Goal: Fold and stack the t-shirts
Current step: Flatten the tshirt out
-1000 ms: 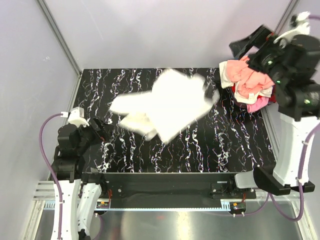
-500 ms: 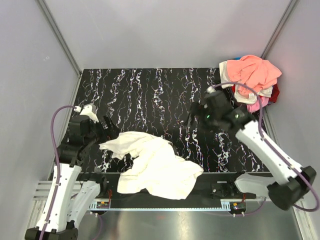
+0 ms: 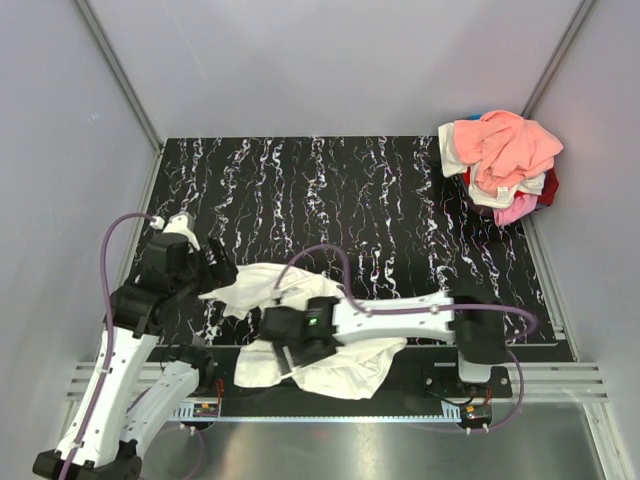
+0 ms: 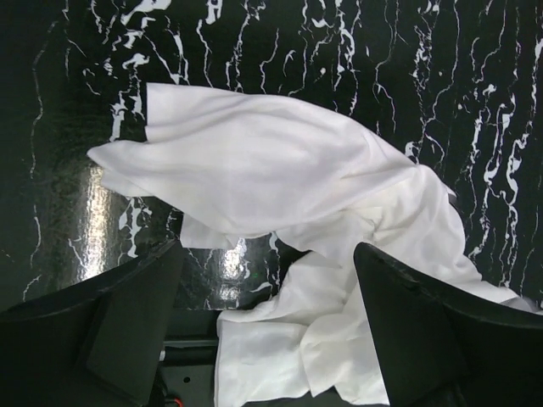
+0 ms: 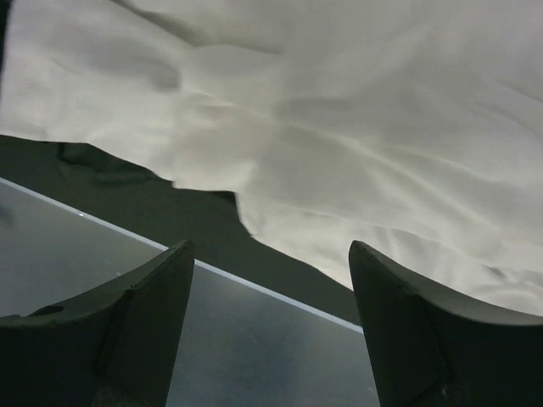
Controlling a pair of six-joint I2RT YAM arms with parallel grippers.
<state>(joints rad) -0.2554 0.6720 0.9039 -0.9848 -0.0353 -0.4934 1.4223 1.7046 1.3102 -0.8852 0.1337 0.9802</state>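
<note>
A white t-shirt (image 3: 262,288) lies crumpled at the table's near edge, its lower part hanging over the front rail. My left gripper (image 3: 216,270) is open just left of it; in the left wrist view the t-shirt (image 4: 271,161) spreads below the open gripper (image 4: 267,248), apart from both fingers. My right gripper (image 3: 287,348) reaches leftward low over the shirt's near part. In the right wrist view it (image 5: 271,246) is open above the cloth's hem (image 5: 339,127), with nothing between its fingers. The other t-shirts (image 3: 505,160), salmon, cream, pink and red, sit heaped at the back right corner.
The black marbled table (image 3: 330,190) is walled by grey panels on three sides. A metal rail and shelf (image 3: 400,440) run along the front below the table edge. The right arm (image 3: 420,310) stretches across the near right of the table.
The white shirt, in the air over mid-table a second ago, has landed at the near edge. My right arm swung from the back right pile down to it. Left gripper shifted slightly.
</note>
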